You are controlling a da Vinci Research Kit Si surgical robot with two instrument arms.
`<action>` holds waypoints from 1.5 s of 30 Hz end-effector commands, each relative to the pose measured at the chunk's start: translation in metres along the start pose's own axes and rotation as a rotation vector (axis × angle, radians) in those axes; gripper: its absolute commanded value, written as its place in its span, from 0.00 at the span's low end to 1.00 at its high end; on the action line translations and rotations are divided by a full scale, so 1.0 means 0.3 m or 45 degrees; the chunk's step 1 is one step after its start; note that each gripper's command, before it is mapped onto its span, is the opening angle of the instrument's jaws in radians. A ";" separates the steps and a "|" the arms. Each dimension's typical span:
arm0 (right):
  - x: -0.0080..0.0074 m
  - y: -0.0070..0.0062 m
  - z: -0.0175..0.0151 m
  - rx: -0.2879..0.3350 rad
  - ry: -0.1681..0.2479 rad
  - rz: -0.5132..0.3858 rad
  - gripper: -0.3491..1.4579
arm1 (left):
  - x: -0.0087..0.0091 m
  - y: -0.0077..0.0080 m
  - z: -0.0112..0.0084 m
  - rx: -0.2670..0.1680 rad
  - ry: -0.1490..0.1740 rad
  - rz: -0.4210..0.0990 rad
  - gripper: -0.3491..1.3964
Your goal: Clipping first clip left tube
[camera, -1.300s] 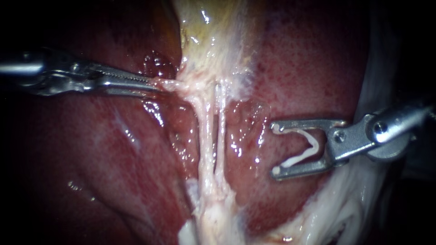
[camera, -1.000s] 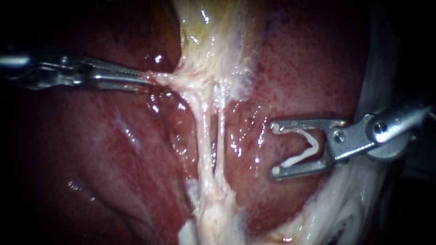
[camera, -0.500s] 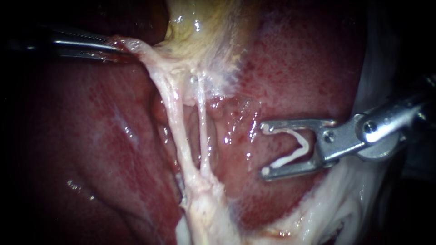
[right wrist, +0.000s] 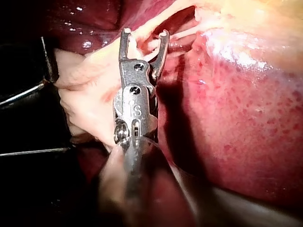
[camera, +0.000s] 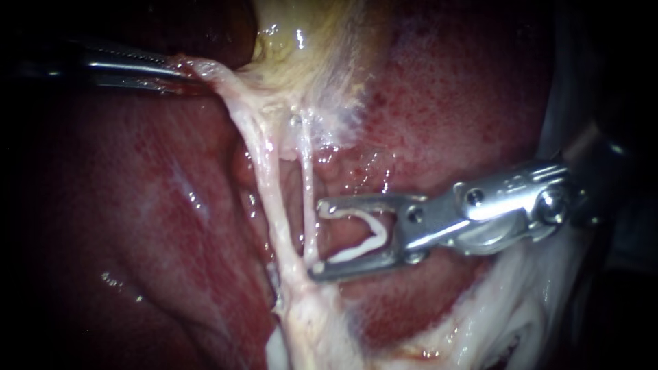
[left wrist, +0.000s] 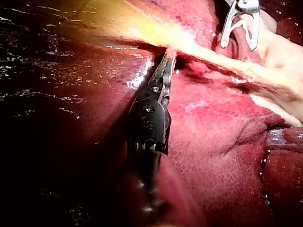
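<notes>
- The left tube (camera: 270, 199) is a pale cord running from 11 o'clock down to 5 o'clock. It lies at 9 o'clock from the right instrument (camera: 320, 238), just past the thinner right tube (camera: 306, 185).
- The right instrument's jaws stand wide, pointing at 9 o'clock, and hold a white clip (camera: 367, 236), 1 leg seated against each jaw. The tips reach the right tube, and no tube sits between them yet.
- The right instrument is the nearer 1, and I judge it must carry on toward 9 o'clock to straddle the left tube.
- The left instrument (camera: 179, 70) is clamped on pale tissue (camera: 214, 77) below the gallbladder (camera: 301, 41), drawing it toward 10 o'clock over the liver (camera: 480, 103).
- Half a second ago the clip-bearing jaws were well apart from both tubes, and they have since advanced. The left instrument's hold looks unchanged.
</notes>
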 end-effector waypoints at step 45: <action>-0.0101 0.0057 0.030 0.241 0.098 0.198 0.45 | -0.0011 0.0001 0.0017 0.005 -0.001 0.002 0.00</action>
